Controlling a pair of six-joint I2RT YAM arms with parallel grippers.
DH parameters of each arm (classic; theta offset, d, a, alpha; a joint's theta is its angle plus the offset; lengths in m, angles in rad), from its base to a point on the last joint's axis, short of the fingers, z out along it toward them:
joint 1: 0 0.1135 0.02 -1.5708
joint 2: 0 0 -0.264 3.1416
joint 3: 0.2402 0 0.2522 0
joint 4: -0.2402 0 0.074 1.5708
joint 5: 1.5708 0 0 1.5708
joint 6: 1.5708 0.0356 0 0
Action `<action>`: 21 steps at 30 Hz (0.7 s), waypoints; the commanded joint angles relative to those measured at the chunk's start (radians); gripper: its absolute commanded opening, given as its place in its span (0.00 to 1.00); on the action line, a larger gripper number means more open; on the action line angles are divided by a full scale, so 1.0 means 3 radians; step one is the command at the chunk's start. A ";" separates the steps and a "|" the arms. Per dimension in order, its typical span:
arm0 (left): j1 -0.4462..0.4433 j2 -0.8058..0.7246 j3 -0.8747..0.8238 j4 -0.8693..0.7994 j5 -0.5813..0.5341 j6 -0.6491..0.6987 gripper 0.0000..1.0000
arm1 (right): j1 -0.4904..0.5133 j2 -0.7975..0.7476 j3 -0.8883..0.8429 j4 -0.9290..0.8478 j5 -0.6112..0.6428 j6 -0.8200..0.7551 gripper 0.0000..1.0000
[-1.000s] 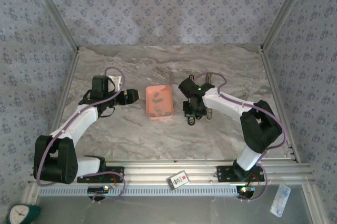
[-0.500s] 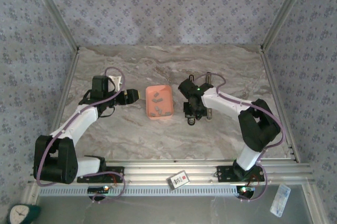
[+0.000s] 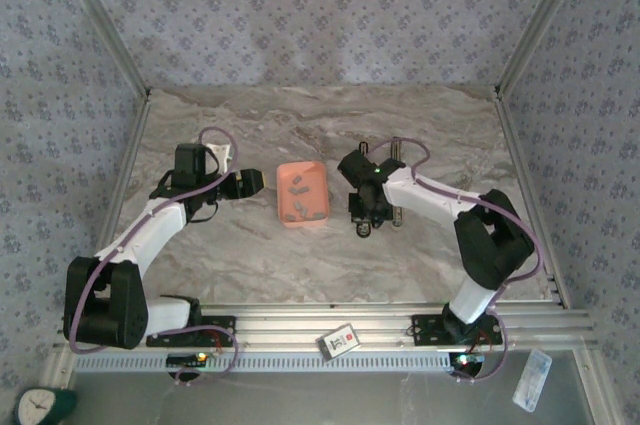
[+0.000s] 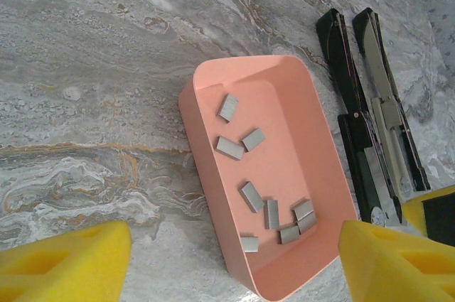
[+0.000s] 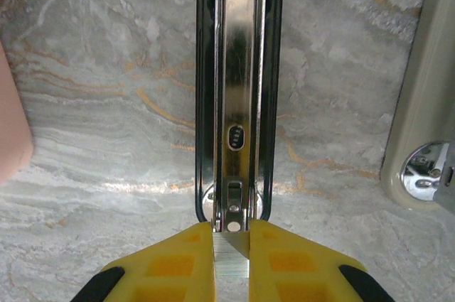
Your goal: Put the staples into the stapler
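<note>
The right gripper [image 5: 231, 259] pinches a staple strip [image 5: 229, 254] at the mouth of the stapler [image 5: 233, 89]. The left gripper [image 4: 231, 259] gapes empty beside the tray [image 4: 284, 146]. A slight tilt could jam the strip.

A robot test cell in a lab, not a home. A marble-patterned worktop [image 3: 300, 265] sits boxed in by flower-print walls [image 3: 320, 15] hung on metal posts [image 3: 105, 25]. A left arm [image 3: 150, 230] and a right arm [image 3: 430, 200] are bolted to aluminium rails [image 3: 300, 320] at its near edge.
</note>
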 commanded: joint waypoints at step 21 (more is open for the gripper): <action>-0.0003 0.0033 0.0070 -0.0003 -0.0010 0.0051 0.77 | 0.0030 -0.0186 -0.0145 0.0147 0.0171 0.0168 0.15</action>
